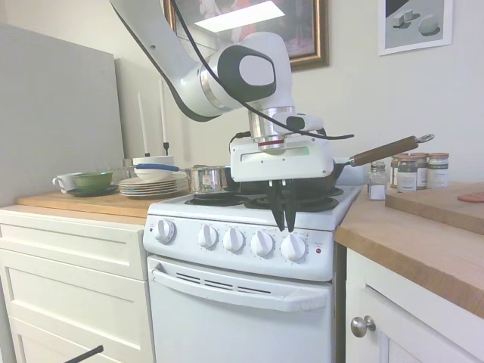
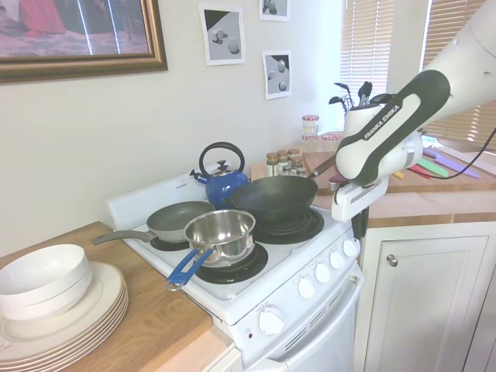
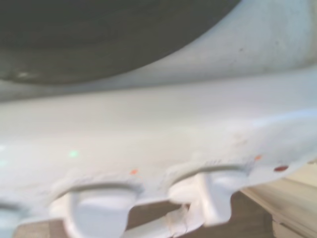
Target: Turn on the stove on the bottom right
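Note:
The stove (image 1: 249,302) is a narrow white range with a row of round white knobs on its front panel. The rightmost knob (image 1: 293,247) sits beside a small red light (image 1: 318,250). My gripper (image 1: 285,228) points straight down from above the stove's front edge. Its dark fingertips hang just above that rightmost knob, close together, with nothing between them. From the other side the gripper (image 2: 358,229) is at the stove's far front corner, over the last knob (image 2: 351,248). The blurred wrist view shows two knobs (image 3: 213,198) and the red light (image 3: 281,168).
On the burners stand a black wok (image 2: 271,200) with a wooden handle (image 1: 384,151), a steel saucepan (image 2: 221,232), a grey frying pan (image 2: 174,219) and a blue kettle (image 2: 222,183). Plates and a bowl (image 2: 46,298) are stacked on the wooden counter; spice jars (image 1: 412,172) stand on the other counter.

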